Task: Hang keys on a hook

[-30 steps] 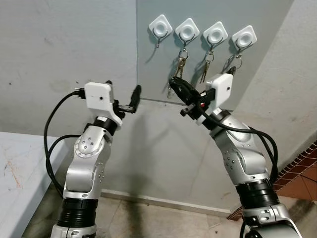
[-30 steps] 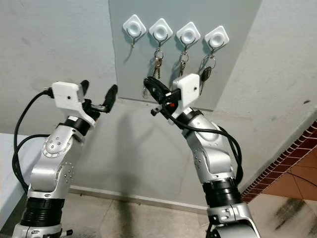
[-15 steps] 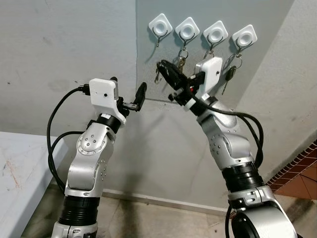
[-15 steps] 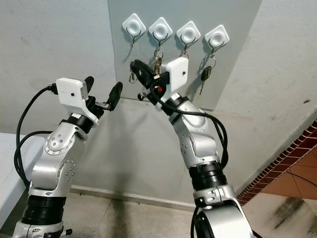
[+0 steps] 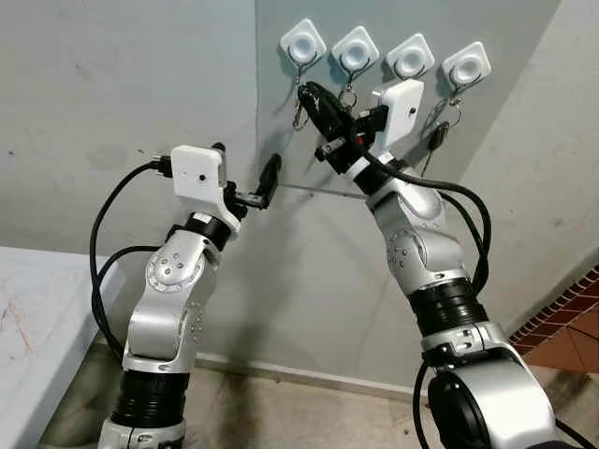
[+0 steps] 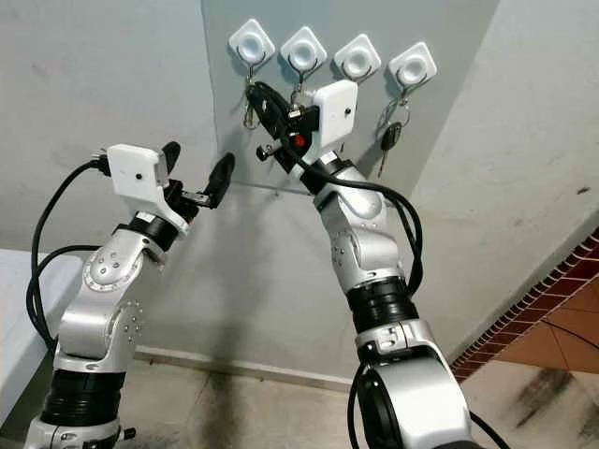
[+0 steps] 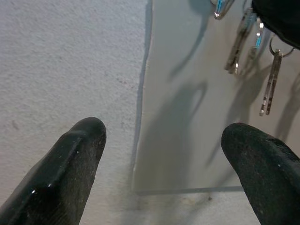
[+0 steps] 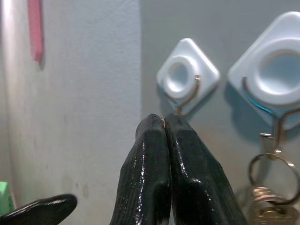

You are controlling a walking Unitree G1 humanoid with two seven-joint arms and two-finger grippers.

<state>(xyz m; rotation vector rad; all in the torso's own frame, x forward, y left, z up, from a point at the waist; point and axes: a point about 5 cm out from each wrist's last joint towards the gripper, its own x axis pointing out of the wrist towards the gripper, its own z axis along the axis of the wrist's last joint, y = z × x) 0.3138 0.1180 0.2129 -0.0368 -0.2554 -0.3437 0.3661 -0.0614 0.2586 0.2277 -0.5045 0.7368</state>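
Observation:
Four white diamond-shaped hooks are fixed in a row on a grey wall panel (image 5: 318,215). My right gripper (image 5: 309,94) is raised just under the leftmost hook (image 5: 302,42) and is shut on a bunch of keys (image 5: 298,117) that dangles below its tip. In the right wrist view the closed fingertips (image 8: 154,136) sit right beneath that hook's (image 8: 187,75) wire. The second hook (image 8: 276,70) carries a key ring (image 8: 274,173). A black-headed key (image 5: 438,136) hangs from the rightmost hook (image 5: 465,65). My left gripper (image 5: 245,164) is open, lower and to the left, holding nothing.
The panel sits on a rough grey wall (image 5: 112,84). A white table edge (image 5: 28,318) lies at lower left. Red brick paving (image 5: 566,327) shows at lower right, with a tiled floor (image 5: 281,412) below the wall.
My right gripper has risen and swung left with the keys, from below the second hook to just under the leftmost one. The left arm has barely moved.

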